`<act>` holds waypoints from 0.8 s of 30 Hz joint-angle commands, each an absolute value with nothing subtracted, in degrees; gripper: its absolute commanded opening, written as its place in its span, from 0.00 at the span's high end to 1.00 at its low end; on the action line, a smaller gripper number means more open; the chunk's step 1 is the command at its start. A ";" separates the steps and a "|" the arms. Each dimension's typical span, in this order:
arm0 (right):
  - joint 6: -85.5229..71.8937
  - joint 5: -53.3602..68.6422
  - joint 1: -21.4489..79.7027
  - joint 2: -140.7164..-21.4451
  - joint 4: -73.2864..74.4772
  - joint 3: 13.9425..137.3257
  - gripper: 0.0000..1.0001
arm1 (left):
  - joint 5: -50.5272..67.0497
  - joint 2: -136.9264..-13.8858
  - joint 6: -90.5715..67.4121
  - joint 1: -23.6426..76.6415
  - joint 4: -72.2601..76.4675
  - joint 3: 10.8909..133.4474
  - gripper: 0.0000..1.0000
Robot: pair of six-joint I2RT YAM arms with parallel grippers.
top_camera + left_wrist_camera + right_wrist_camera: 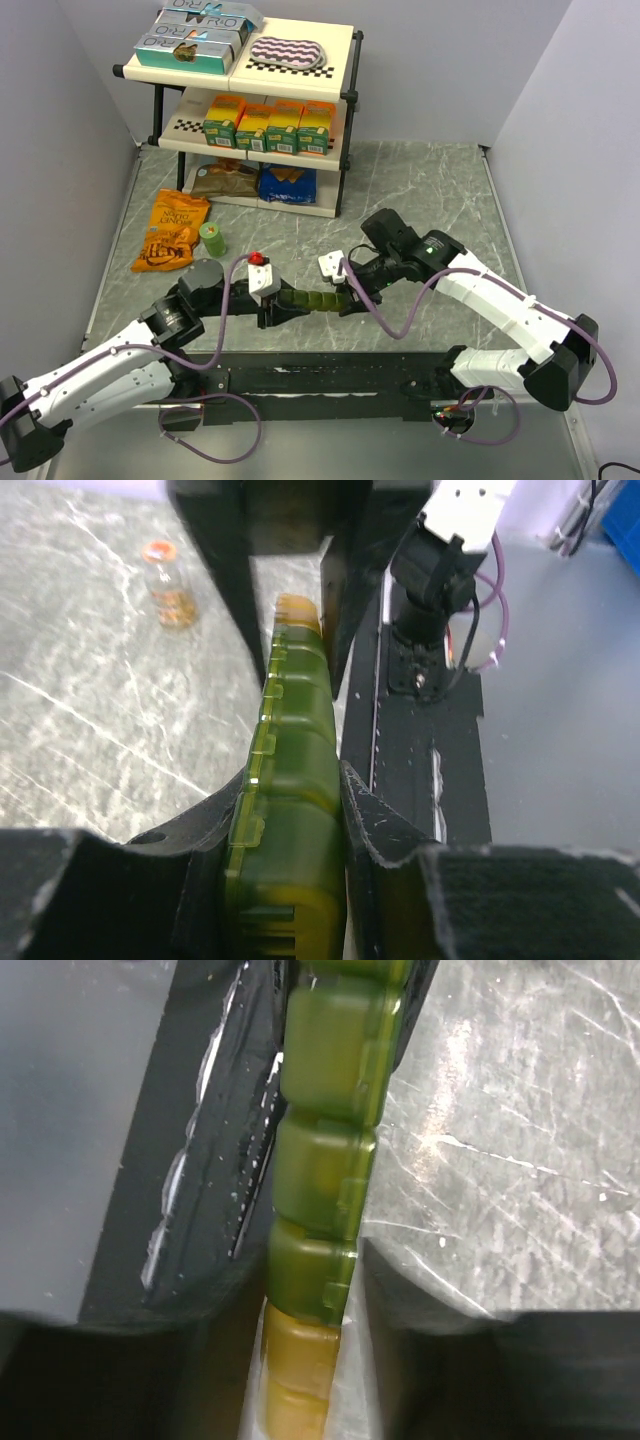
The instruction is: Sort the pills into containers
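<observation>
The left claw (272, 310) pinches the green end of the containers (312, 299), whose long axis runs straight across to the right claw (350, 293). Its jaws flank the yellow end; whether they press it cannot be told.

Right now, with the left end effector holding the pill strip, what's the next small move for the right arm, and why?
Probably close the right end effector on the container strip. Its fingers flank the strip near the yellow end, though firm contact isn't clear, and the left end effector is clamped on the other end. A second hold should steady it.
</observation>
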State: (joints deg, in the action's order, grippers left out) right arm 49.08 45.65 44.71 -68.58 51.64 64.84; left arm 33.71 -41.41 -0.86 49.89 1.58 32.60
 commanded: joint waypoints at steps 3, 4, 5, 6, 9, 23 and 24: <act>48.52 48.60 44.65 -67.41 50.45 64.69 0.82 | 32.35 -38.76 -4.92 49.66 9.04 31.82 0.99; 48.17 48.95 44.56 -67.33 50.36 64.69 0.85 | 32.17 -38.59 -5.27 49.57 9.49 31.64 0.99; 47.82 49.91 44.47 -67.06 50.27 64.77 0.89 | 31.99 -38.32 -5.80 49.57 9.93 31.47 0.99; 47.64 50.44 44.21 -67.06 50.36 64.95 0.93 | 31.30 -38.15 -6.15 49.57 10.54 31.29 0.99; 47.02 52.29 42.98 -66.62 50.27 65.39 0.97 | 29.98 -37.09 -7.55 49.57 12.03 30.59 0.83; 43.42 60.28 39.64 -65.92 51.85 71.27 1.00 | 21.01 -26.11 -20.98 49.48 30.70 21.20 0.01; 42.98 60.73 39.64 -66.00 51.77 71.98 1.00 | 19.79 -25.93 -22.40 49.48 34.68 17.88 0.01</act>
